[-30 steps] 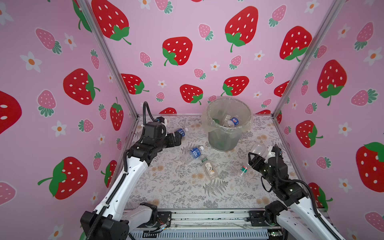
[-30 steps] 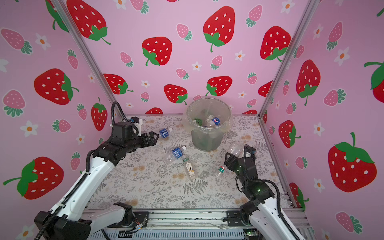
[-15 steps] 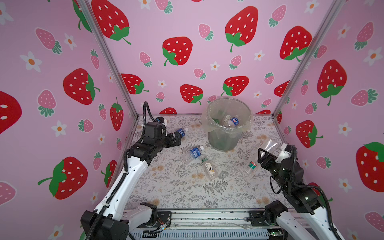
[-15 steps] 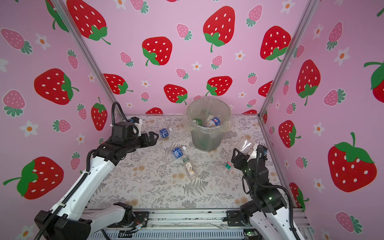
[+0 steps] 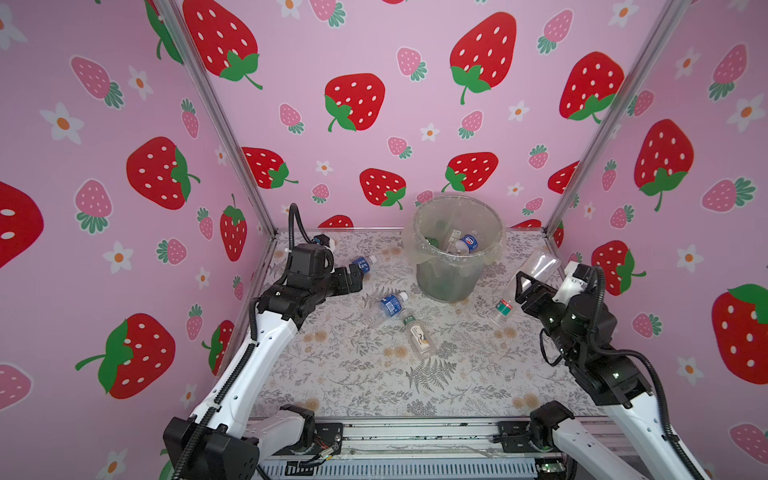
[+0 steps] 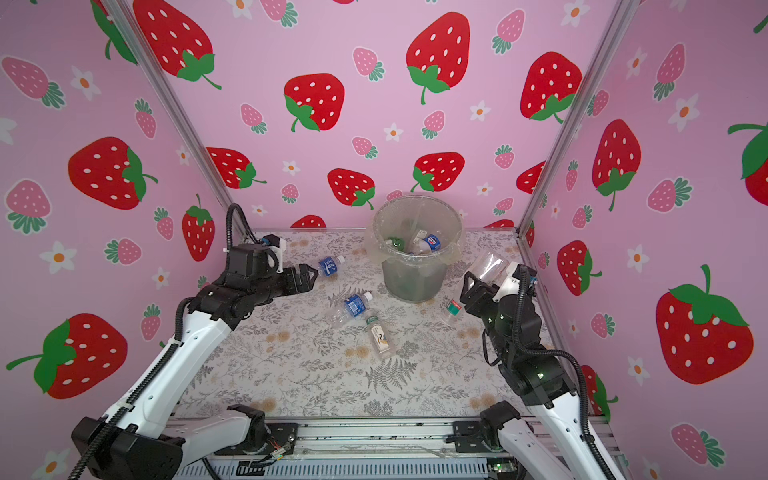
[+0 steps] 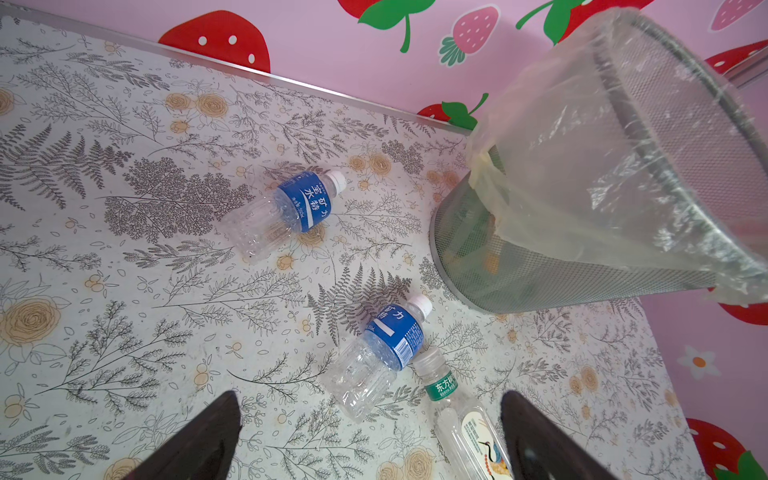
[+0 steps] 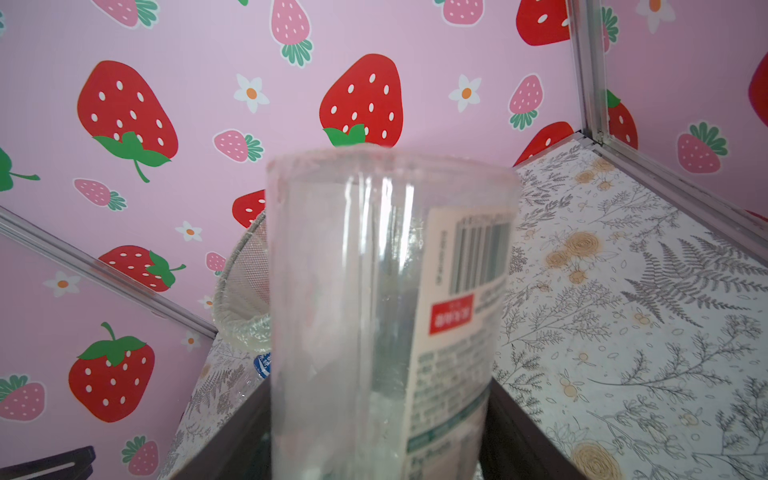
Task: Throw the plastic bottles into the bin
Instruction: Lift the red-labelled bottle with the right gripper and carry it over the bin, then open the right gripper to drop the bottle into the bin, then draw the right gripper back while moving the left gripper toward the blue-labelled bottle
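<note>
Okay, mid-carry right now. Gripping a clear plastic bottle with a white barcode label in the right jaws, base tipped upward, lifted off the floral-print worktop and hanging just to the right of the grey mesh bin with a clear bag liner. Not over the rim yet, going by both top views. Already a few bottles down inside the bin. Next up, probably: swing across and a bit higher to get above the opening, then spread the right jaws and drop. Needs enough height to miss the folded bag edge. Left jaws wide apart and empty, hovering just beside a blue-labelled clear bottle near the back. Also left to bin: a second blue-labelled bottle mid-worktop, just beside a green-capped bottle with a white label.
</note>
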You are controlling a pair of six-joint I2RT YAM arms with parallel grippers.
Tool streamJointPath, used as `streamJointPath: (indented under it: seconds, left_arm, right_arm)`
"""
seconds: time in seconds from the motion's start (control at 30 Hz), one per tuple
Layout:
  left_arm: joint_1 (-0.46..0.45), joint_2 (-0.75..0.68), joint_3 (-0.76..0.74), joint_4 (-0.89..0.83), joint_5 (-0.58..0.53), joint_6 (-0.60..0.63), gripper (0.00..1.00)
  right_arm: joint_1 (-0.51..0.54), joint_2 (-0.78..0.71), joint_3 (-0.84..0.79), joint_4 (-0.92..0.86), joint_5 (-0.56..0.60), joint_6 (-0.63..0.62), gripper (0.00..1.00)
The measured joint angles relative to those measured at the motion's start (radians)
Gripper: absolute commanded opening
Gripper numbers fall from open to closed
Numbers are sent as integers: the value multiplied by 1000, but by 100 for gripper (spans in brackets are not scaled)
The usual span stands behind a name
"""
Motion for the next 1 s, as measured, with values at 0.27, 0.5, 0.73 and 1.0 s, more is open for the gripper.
streamJointPath:
  seconds: [0.27,0.5,0.73,1.0]
  left_arm:
    - [0,0,0,-11,-2,0,99]
    - [0,0,0,-14,-2,0,99]
    - [0,0,0,-15,-2,0,99]
    - [3,0,0,-17,-1,0,99]
  right_arm:
    - [0,439,455,115,-5,-92,86]
    - [-30,927,1052,24,-60,-169,99]
    - [-37,834,836,-4,-93,-177,99]
    - [-44,435,450,86,-88,-175,99]
